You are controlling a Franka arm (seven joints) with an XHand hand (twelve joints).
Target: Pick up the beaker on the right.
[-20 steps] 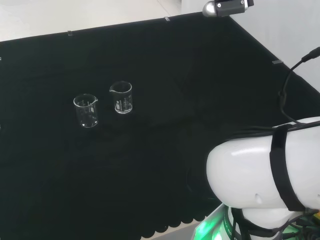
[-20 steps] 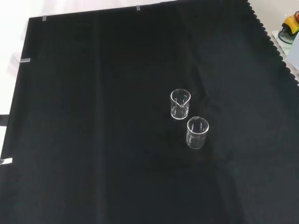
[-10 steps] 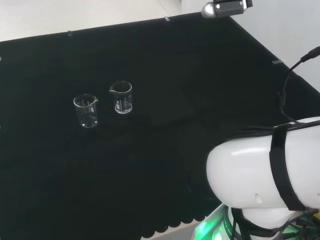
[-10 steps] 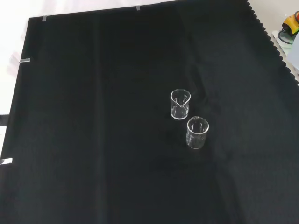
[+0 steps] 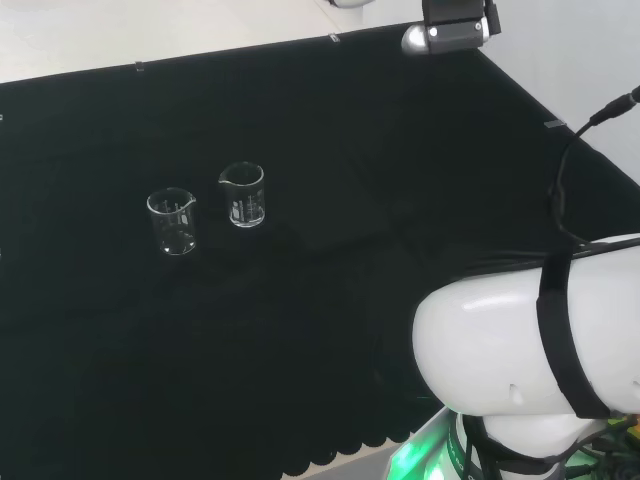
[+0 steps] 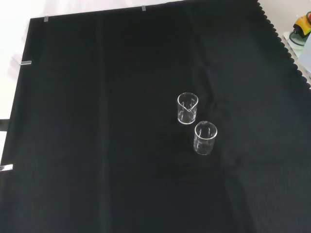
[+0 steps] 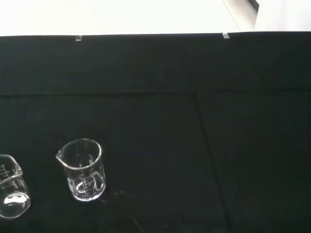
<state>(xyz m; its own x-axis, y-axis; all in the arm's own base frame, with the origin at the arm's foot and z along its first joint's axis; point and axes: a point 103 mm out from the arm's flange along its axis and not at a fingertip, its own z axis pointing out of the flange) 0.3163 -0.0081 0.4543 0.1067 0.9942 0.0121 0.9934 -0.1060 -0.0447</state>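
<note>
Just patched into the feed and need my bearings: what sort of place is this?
Likely a lab bench set up for robot trials: two clear glass beakers stand on a black cloth, and the arm's own white link shows in the head view.

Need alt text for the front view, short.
Two clear, empty beakers stand upright and close together on a black cloth: one farther back, the other nearer and slightly right. Small clips hold the cloth's top and left edges.
</note>
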